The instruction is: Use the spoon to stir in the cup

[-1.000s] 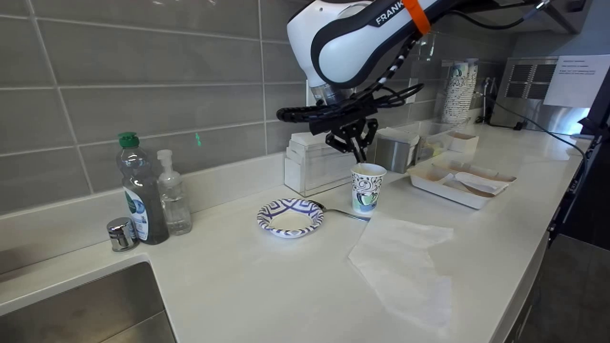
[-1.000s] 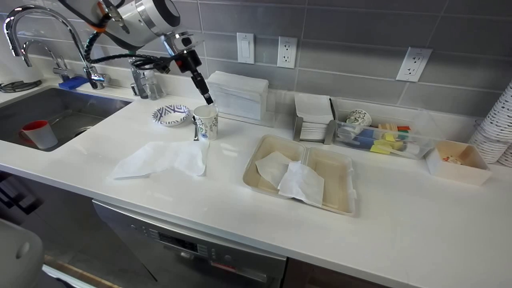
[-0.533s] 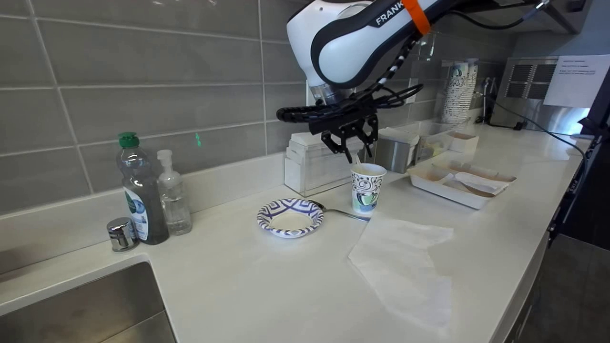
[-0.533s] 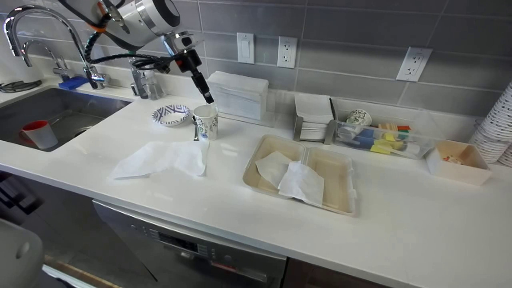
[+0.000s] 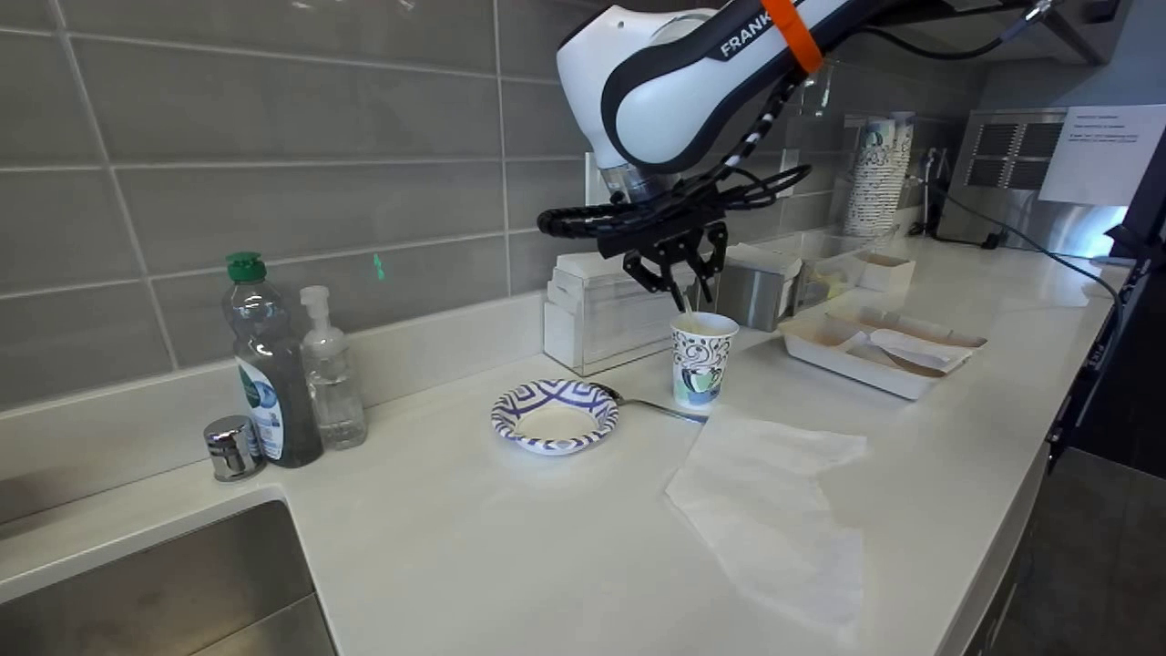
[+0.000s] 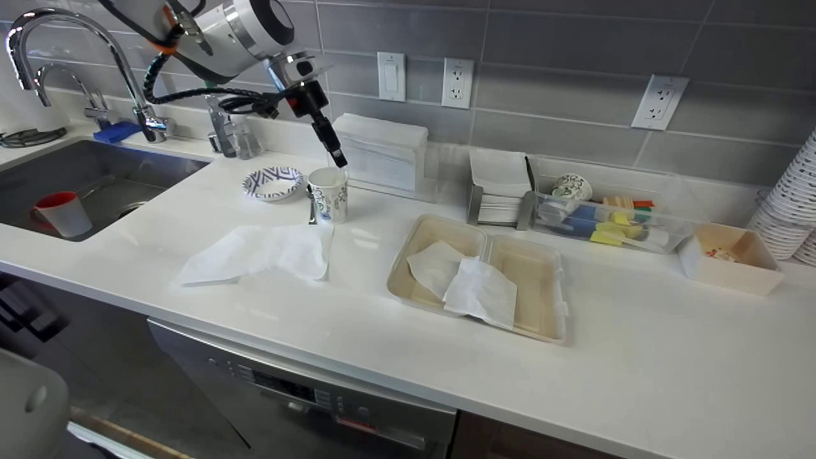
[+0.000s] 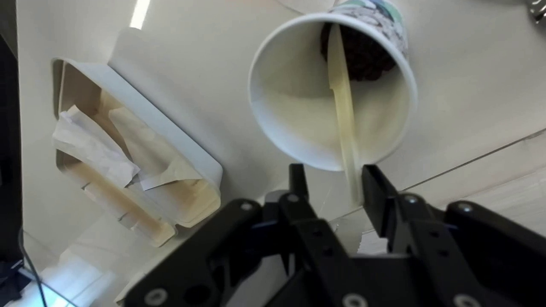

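The white patterned paper cup [image 5: 701, 360] stands upright on the counter, also in an exterior view [image 6: 329, 197] and the wrist view [image 7: 286, 115]. Dark contents lie at its bottom. A pale knife-shaped utensil [image 7: 343, 115] leans inside it, its handle rising past the rim between my fingers. The silver spoon [image 5: 658, 407] lies on the counter between the bowl and the cup, also in an exterior view [image 6: 312, 207]. My gripper [image 7: 333, 170] is open just above the cup's rim [image 5: 694, 304]. The handle is close to one finger; I cannot tell whether they touch.
The blue-patterned bowl [image 5: 508, 424] sits beside the spoon. A napkin holder [image 5: 629, 314] stands behind the cup. A white paper sheet [image 5: 774, 510] lies in front. A takeout box [image 6: 554, 306] stands to one side. Soap bottles [image 5: 273, 383] stand by the sink [image 6: 159, 172].
My gripper has opened from around the pale utensil, which now leans in the cup. The arm has then shifted slightly to the right in both exterior views. The cup and spoon have not moved.
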